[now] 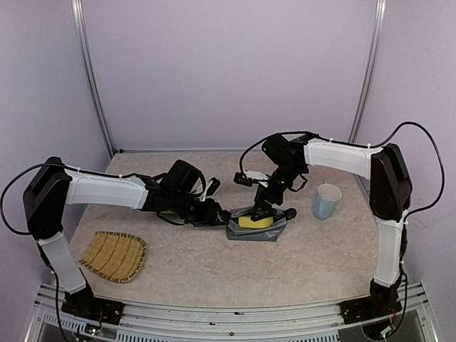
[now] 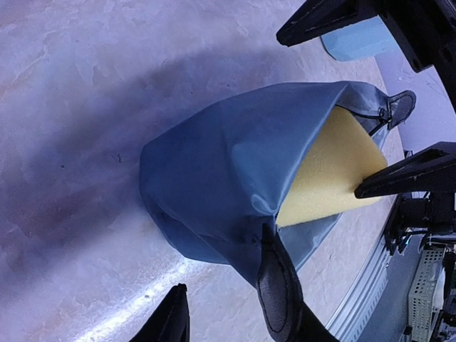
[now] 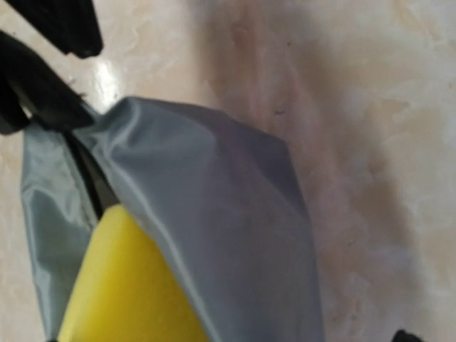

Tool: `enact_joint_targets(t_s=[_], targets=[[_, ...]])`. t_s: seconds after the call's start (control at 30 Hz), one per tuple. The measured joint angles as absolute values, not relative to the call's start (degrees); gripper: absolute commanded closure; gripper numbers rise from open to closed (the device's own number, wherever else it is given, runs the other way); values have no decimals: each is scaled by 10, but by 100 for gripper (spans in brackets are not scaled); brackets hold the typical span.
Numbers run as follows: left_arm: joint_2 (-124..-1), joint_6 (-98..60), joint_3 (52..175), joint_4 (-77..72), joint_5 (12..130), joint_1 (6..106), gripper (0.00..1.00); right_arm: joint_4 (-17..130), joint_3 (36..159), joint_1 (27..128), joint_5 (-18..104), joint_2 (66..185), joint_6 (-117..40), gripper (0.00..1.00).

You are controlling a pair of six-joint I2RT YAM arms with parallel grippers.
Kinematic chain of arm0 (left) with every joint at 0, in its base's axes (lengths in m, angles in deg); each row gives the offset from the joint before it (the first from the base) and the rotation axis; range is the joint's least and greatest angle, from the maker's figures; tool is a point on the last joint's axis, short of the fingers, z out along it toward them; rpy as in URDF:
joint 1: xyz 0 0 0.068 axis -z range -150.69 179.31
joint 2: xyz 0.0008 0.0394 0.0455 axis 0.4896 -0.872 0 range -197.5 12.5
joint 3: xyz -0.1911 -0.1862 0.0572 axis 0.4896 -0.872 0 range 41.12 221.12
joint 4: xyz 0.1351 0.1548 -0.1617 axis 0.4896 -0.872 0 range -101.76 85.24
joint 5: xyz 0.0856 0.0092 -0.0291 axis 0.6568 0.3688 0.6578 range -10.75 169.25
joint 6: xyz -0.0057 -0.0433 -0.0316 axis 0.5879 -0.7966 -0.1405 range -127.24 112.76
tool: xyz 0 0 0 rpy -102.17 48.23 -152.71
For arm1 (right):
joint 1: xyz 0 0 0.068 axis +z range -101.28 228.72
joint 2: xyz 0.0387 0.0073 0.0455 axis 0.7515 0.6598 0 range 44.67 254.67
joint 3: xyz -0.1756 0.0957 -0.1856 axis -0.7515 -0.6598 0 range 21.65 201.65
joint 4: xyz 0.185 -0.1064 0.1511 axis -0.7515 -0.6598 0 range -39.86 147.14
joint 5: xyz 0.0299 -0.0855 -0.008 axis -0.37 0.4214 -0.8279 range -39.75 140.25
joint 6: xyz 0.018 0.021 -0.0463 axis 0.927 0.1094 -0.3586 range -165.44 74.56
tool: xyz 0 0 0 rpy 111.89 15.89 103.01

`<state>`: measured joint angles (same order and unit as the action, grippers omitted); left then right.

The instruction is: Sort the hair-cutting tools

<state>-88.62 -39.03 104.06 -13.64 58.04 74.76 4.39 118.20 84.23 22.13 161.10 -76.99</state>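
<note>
No hair-cutting tools show in any view. A grey fabric pouch (image 1: 267, 232) (image 2: 214, 178) (image 3: 214, 185) lies mid-table with a yellow sponge (image 1: 255, 222) (image 2: 331, 171) (image 3: 121, 285) sticking out of its mouth. My left gripper (image 1: 226, 214) (image 2: 224, 260) is at the pouch's left end, jaws apart, one fingertip (image 2: 274, 285) touching the fabric edge. My right gripper (image 1: 262, 209) (image 2: 319, 114) hangs over the pouch mouth, open wide. Its fingers straddle the sponge, and the lower one meets the sponge's edge.
A pale blue cup (image 1: 326, 201) stands right of the pouch. A woven tray (image 1: 114, 255) lies at the near left. The table's metal front rail (image 2: 370, 285) runs close by the pouch in the left wrist view.
</note>
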Motion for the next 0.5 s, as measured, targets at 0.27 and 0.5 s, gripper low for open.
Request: enact_joint_targets(t_s=[0.27,0.5], targets=[[-893,-397,1041,-123,566,747,75,31,1184,843,223,1621,-777,0],[-901,-402,1041,-115,555,747,82,-5,1213,843,178,1636,-780,0]])
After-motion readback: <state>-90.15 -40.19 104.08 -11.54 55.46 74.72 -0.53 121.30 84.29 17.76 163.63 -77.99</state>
